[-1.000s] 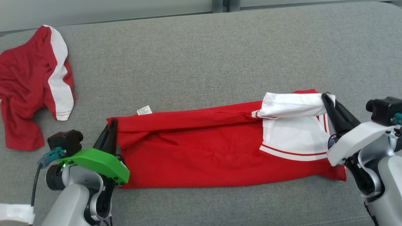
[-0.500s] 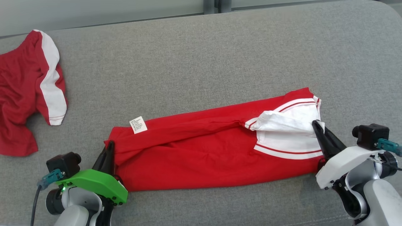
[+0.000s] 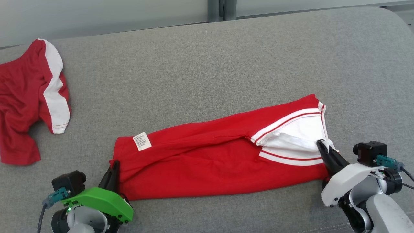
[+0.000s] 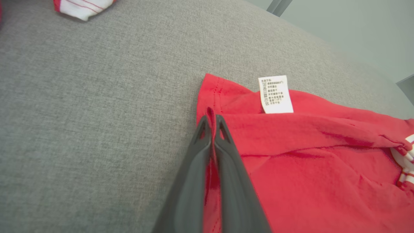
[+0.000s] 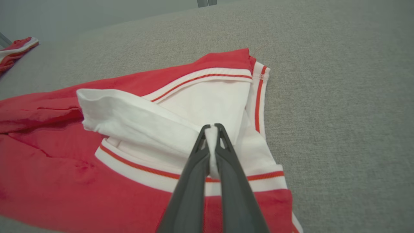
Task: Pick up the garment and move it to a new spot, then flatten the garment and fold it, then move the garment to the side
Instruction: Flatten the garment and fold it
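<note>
The head camera looks down from behind both jaws, each wrist camera sits close behind its own, all sharing the garment point(image 3: 210, 161).

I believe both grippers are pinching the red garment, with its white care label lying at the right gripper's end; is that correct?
Not quite: the care label lies at the left gripper's end, as the left wrist view shows. Both grippers do pinch the red garment; the right gripper grips its white part.
</note>
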